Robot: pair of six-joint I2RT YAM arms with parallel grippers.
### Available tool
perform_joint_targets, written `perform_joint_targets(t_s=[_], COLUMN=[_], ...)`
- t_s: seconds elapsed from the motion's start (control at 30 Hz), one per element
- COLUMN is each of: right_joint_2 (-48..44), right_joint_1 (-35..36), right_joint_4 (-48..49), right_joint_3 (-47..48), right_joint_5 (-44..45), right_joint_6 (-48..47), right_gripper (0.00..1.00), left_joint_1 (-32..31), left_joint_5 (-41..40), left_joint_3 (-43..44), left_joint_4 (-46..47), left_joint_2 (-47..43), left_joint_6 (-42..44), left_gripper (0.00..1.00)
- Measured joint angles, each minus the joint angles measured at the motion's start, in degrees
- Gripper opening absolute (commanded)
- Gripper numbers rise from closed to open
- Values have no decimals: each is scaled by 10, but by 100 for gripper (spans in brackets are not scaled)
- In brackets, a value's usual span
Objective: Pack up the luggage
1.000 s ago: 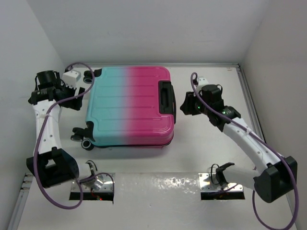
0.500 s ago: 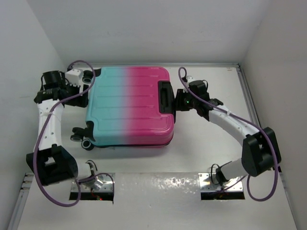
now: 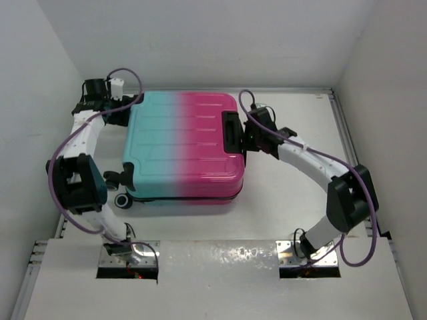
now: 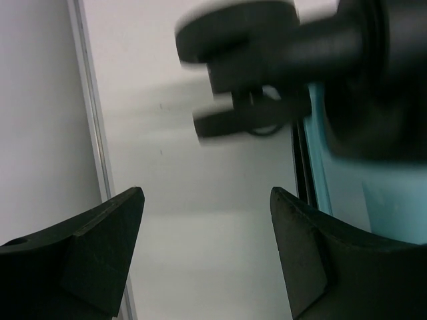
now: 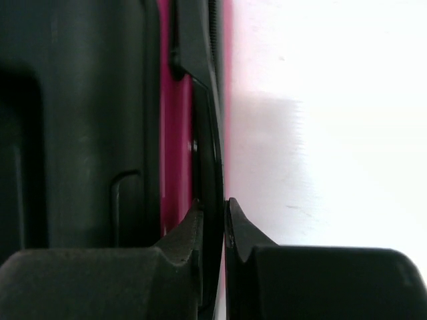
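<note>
Luggage (image 3: 183,147) closed flat, right tool (image 5: 212,208) pinching its black rim (image 5: 211,147), left tool (image 4: 207,200) released.

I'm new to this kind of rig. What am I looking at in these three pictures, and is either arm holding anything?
Two robot arms are bolted at the near edge of a white table. The overhead picture looks down from above and behind them; the other two come from a camera on each wrist. A suitcase, teal fading to pink, lies flat on the table with its lid down. The left fingers stand open and empty at its wheel end. The right fingers are pinched on a thin black strip along the pink edge, by the handle.
</note>
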Motion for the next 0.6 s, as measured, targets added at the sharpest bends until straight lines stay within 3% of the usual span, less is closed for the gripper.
perform_joint_targets(t_s=[0.2, 0.37, 0.6], right_joint_2=[83, 92, 97], right_joint_1=[1, -4, -23], right_joint_4=[-129, -118, -92], right_joint_3=[137, 143, 145], right_joint_5=[70, 99, 98], right_joint_6=[-18, 29, 34], right_gripper=[0, 0, 3], left_joint_1=[-7, -18, -27], left_joint_5=[-7, -6, 11], left_joint_3=[163, 299, 381], left_joint_4=[-22, -62, -99], left_joint_2=[129, 224, 245], left_joint_6=[-16, -21, -17], left_gripper=[75, 75, 80])
